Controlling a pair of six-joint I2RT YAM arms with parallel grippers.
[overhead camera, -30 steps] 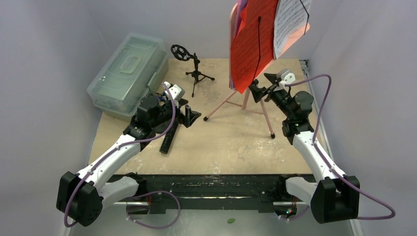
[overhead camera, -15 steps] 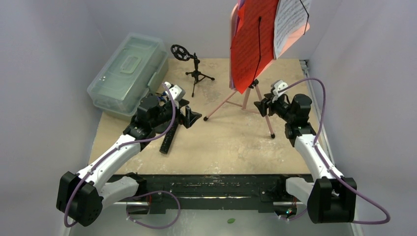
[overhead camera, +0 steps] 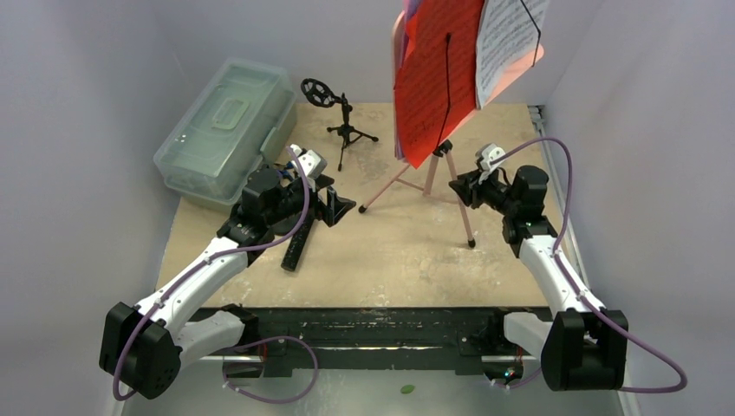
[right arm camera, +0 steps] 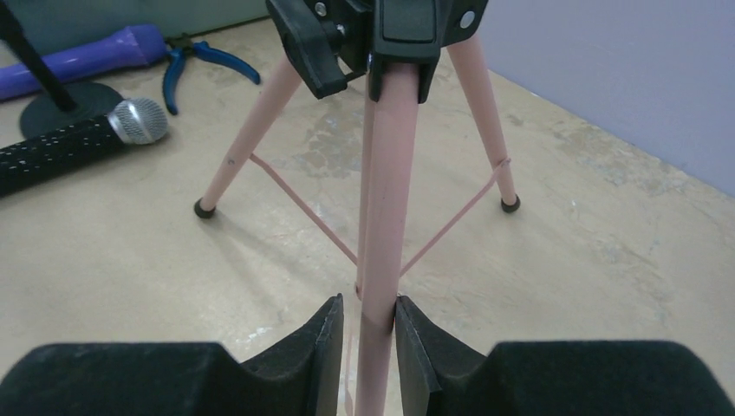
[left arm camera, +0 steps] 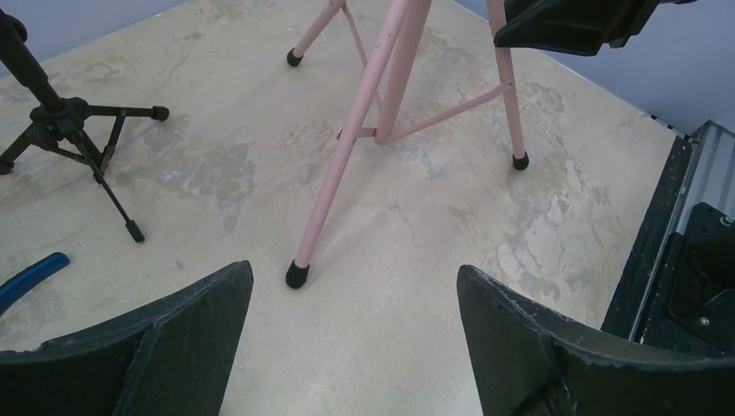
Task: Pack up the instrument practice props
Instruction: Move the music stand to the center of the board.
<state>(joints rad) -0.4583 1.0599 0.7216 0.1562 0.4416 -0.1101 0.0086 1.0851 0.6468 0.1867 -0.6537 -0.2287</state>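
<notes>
The pink music rack (overhead camera: pixel 431 178) stands on tripod legs at the back, holding a red page (overhead camera: pixel 433 78) and a white sheet-music page (overhead camera: pixel 503 43). My right gripper (right arm camera: pixel 370 325) is shut on its near pink leg (right arm camera: pixel 381 217), low down; the same gripper (overhead camera: pixel 459 186) sits just right of the tripod. My left gripper (left arm camera: pixel 355 295) is open over bare table, short of the rack's left foot (left arm camera: pixel 296 275). A black-silver microphone (right arm camera: pixel 61 147) and a purple microphone (right arm camera: pixel 78 56) lie left of the rack. A black mic tripod (overhead camera: pixel 347 130) stands at the back.
A clear greenish plastic case (overhead camera: pixel 225 130) lies closed at the back left. Blue-handled pliers (right arm camera: pixel 204 56) lie beside the purple microphone. Walls close in on the left, back and right of the table (overhead camera: pixel 390 251). A black rail runs along its near edge.
My right gripper came down from the rack's upper stem to its near leg and closed on it. The rack and its pages shifted left. The left arm stayed still.
</notes>
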